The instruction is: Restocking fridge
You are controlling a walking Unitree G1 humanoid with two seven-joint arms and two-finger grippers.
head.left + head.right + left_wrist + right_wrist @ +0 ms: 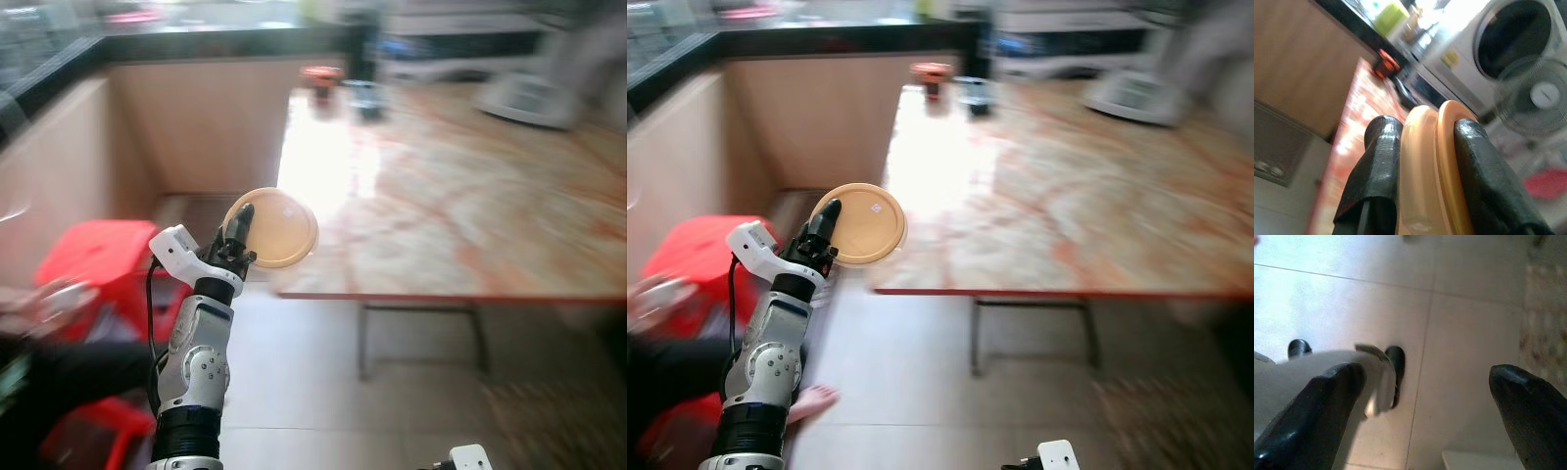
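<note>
Round tan plastic container (277, 227) – pinched edge-on by left gripper (1422, 161); right gripper (1425, 396) spread wide.

Silver left arm (196, 357) built of rounded metal segments, dotted with small dark screws, ending below in a black ribbed collar. White angular wrist block (176, 247) at the top, with a thin black cable looping down beside it. Left gripper (1422, 147) of two long black fingers (1376, 166), matte and finely ridged near the rounded tips. Right gripper (1425, 401) likewise black, with blunt, slightly glossy ends. White casing corner (468, 457) low on the right.
</note>
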